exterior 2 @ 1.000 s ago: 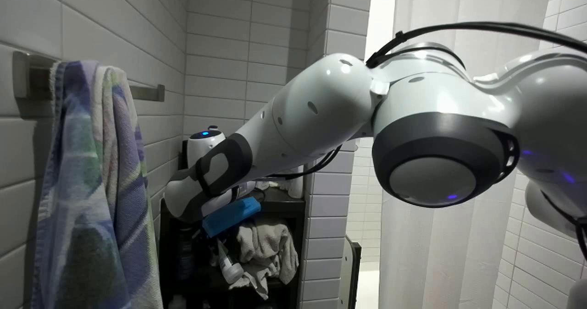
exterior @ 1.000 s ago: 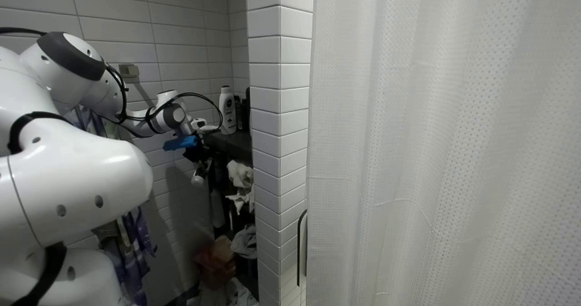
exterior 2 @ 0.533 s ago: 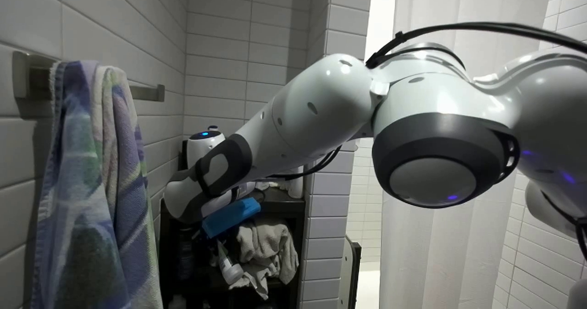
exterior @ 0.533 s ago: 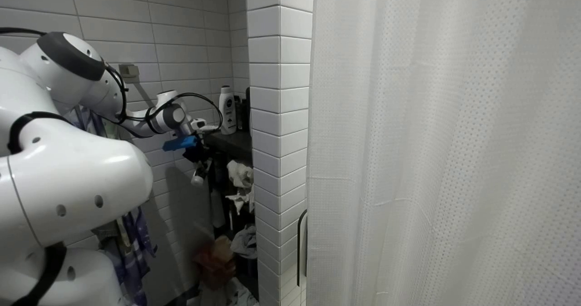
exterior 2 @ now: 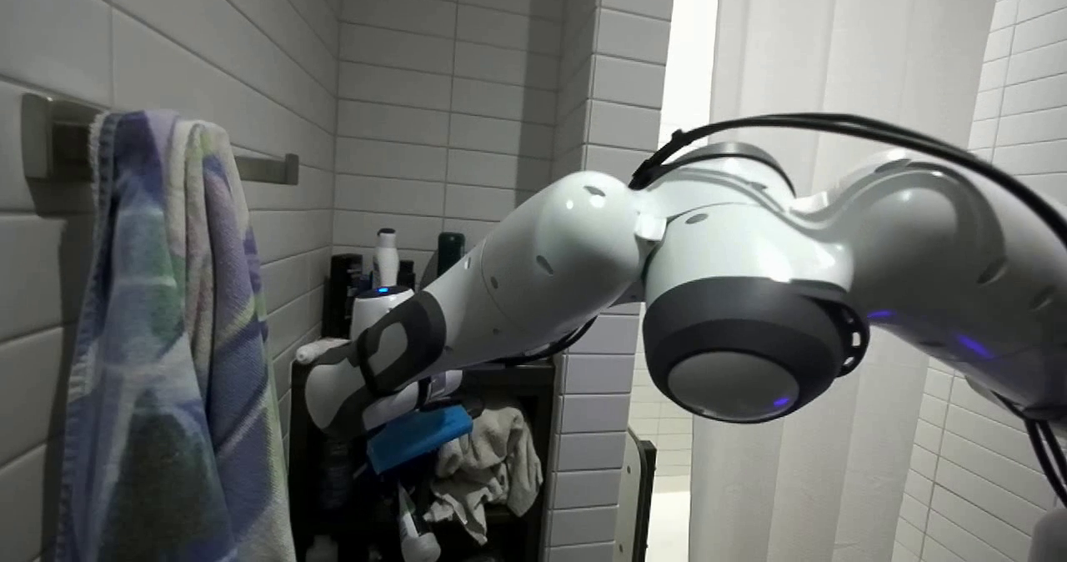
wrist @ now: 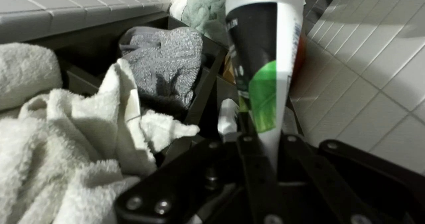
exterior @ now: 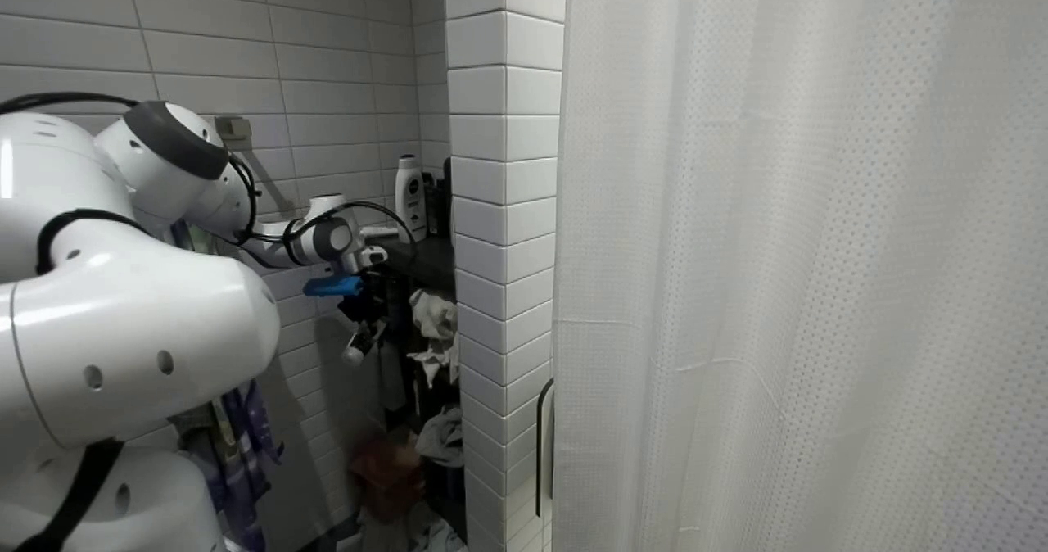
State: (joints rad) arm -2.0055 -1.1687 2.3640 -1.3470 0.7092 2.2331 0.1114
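A black gripper (wrist: 269,139) pinches the narrow end of a white, black and green tube (wrist: 255,64), its jaws close together on either side, the wide white end tilted down. In both exterior views the tube hangs below the top edge of a dark shelf unit (exterior 2: 525,372). In an exterior view, a cream cloth (exterior 2: 493,462) bunches toward the unit's right edge. A white bottle (exterior: 410,200) stands on top.

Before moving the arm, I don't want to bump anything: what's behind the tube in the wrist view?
Beyond the tube, a grey towel and greenish cloth show to its left, a reddish thing and tiled wall to its right. Whatever lies directly behind it is covered.
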